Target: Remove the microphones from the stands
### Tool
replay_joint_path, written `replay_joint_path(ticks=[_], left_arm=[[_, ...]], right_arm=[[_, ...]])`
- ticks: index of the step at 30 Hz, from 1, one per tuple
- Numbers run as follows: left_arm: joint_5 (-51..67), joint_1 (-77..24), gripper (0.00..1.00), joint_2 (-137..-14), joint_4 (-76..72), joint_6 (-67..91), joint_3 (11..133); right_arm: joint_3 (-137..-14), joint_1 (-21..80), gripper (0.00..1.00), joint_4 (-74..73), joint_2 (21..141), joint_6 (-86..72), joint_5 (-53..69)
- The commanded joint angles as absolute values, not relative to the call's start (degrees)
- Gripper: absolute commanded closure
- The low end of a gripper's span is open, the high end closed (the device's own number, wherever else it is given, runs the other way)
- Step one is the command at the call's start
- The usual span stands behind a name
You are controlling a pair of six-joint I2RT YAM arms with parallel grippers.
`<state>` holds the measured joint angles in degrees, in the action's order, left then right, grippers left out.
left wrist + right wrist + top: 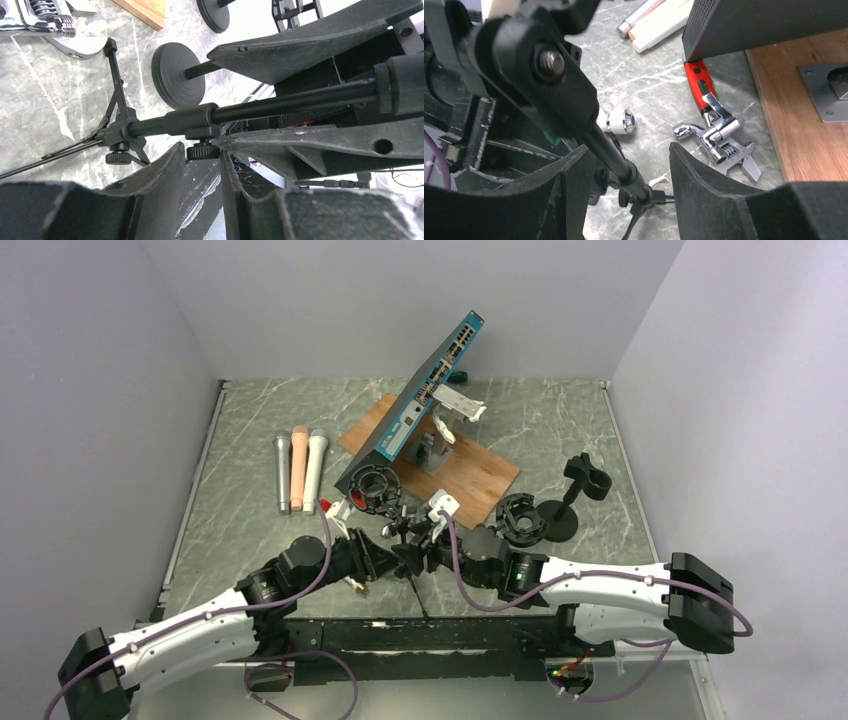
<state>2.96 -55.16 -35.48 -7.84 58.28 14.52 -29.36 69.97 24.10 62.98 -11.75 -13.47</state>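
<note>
A small black tripod stand (412,558) sits between my two grippers near the front middle. Its pole (260,107) runs across the left wrist view and its clip joint (531,70) fills the upper left of the right wrist view. A cream piece (499,6) shows above the clip, cut off by the frame edge; I cannot tell whether it is the microphone. My left gripper (202,151) is nearly closed, its tips on either side of the stand's thumbscrew knob (203,150). My right gripper (631,150) is open around the pole, which lies nearer its left finger.
Three loose microphones, silver (282,472), peach (298,466) and white (316,468), lie at the left. A tilted network switch (420,400) leans over a wooden board (480,480). A red-handled wrench (714,127), two shock mounts (520,518) and a round-based stand (565,510) are close by.
</note>
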Motion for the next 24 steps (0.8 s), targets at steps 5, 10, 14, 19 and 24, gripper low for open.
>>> replay_joint_path(ticks=[5,10,14,19,24], left_arm=[[11.03,-49.38,0.71,-36.87,-21.84,64.44,9.42],[15.00,-46.50,0.93,-38.75,-33.90,73.25,2.60],[16.23,-45.81,1.00,-40.19,-40.54,81.95,-1.10],[15.38,-45.83,1.00,-39.18,-43.65,95.05,-5.18],[15.04,-45.88,1.00,-36.24,-37.95,106.60,-7.28]], right_arm=[[-34.51,70.94,0.50,28.07,65.54,-10.00,-15.78],[-34.10,71.02,0.70,30.29,66.79,-7.05,-15.37],[-33.71,71.11,1.00,31.53,68.32,-4.83,-14.63],[-31.64,71.28,1.00,34.26,68.91,-4.13,-13.65],[-31.32,71.47,1.00,34.71,69.46,-3.42,-12.88]])
